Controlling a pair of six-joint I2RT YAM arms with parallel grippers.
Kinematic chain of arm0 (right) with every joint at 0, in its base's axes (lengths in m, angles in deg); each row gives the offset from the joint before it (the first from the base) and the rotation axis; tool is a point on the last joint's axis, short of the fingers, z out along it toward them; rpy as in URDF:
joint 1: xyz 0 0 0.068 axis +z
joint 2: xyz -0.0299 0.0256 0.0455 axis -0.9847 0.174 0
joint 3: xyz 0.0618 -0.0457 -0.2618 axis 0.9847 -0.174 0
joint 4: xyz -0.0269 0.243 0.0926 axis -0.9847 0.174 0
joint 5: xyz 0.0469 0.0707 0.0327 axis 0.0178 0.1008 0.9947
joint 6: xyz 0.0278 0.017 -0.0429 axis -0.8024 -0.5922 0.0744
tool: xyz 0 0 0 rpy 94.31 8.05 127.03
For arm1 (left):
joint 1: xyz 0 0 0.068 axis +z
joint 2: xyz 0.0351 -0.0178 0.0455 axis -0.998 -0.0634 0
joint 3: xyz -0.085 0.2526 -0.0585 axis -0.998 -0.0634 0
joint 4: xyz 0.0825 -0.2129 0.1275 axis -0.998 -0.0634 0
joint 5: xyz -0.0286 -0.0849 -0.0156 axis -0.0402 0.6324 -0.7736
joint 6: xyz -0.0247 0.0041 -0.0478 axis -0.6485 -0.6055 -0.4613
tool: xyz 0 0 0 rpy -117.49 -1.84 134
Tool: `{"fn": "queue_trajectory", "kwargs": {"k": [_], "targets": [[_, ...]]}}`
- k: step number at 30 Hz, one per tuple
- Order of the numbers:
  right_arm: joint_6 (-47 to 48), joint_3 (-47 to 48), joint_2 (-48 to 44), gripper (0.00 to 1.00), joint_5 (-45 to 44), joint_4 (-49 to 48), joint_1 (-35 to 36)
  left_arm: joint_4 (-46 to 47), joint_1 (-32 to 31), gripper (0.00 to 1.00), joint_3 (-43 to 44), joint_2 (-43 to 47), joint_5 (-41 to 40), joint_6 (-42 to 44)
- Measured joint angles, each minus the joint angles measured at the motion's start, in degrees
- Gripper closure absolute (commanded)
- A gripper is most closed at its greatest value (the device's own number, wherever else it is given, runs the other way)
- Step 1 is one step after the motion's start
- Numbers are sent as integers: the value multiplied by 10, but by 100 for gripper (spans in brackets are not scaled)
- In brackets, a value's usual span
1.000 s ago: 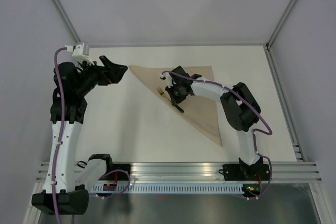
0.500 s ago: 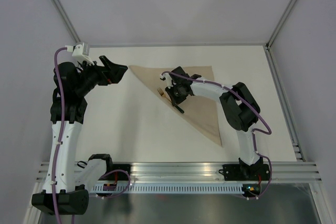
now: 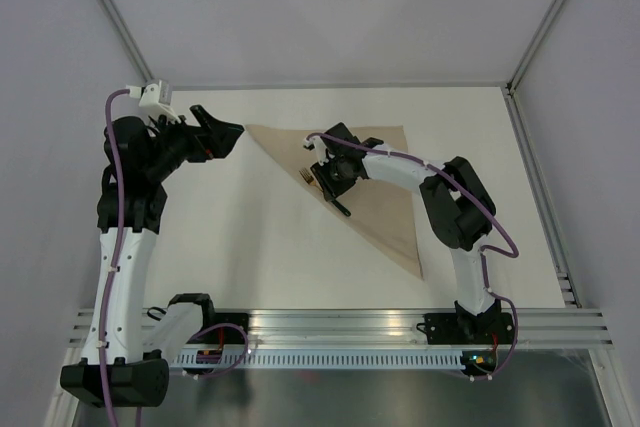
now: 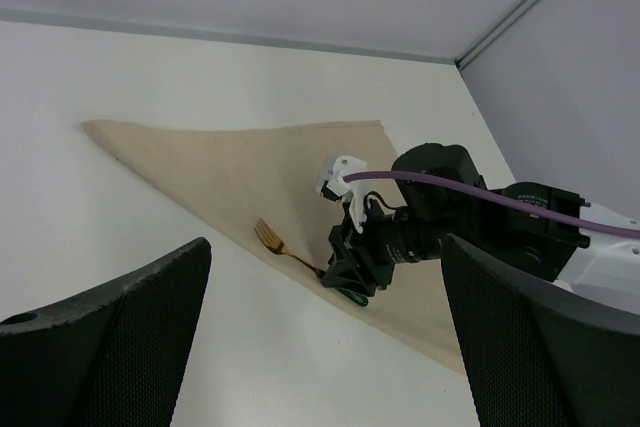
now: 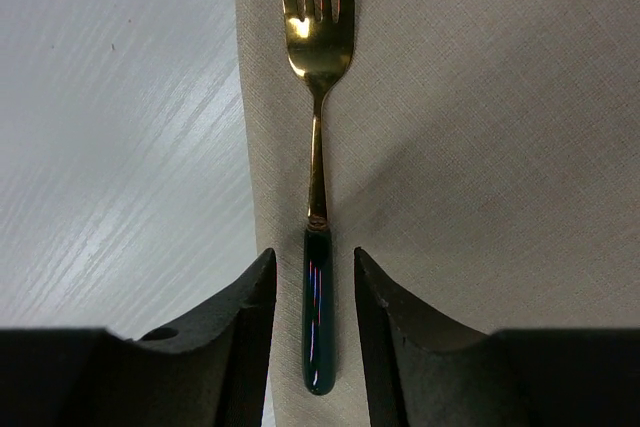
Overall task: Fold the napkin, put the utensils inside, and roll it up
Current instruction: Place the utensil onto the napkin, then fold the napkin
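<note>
The beige napkin lies folded into a triangle on the white table, its long folded edge running from back left to front right. A fork with a gold head and dark green handle lies on the napkin along that edge. It also shows in the right wrist view and in the left wrist view. My right gripper hangs low over the handle. Its fingers stand on either side of the handle with small gaps, so it is open. My left gripper is open and empty, raised beside the napkin's left corner.
Bare white table lies left and in front of the napkin. Grey walls with metal frame posts close the back and sides. A metal rail runs along the near edge by the arm bases.
My right gripper has risen slightly over the fork. The left arm, the napkin and the fork have not visibly moved.
</note>
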Motion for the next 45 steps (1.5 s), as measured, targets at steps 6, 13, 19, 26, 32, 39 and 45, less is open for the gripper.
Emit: {"fn": "queue_trajectory", "kwargs": {"k": [6, 13, 19, 26, 32, 39, 45], "targets": [[0, 4, -21, 55, -1, 10, 0, 13, 0, 0, 0, -3, 12, -5], [-2, 40, -96, 54, 31, 18, -59, 77, -89, 0, -27, -22, -7, -16], [-12, 55, -155, 53, 70, 19, -243, 123, -351, 0, -50, -48, -156, 41], [-29, 55, -176, 52, 112, 34, -396, 243, -565, 2, -127, -136, -322, 159], [-35, 54, -177, 52, 141, 42, -464, 316, -718, 7, -146, -267, -422, 260], [-36, 46, -177, 52, 153, 47, -478, 348, -801, 10, -145, -360, -476, 315], [-37, 44, -177, 52, 156, 47, -478, 382, -833, 11, -143, -418, -480, 331]]}}
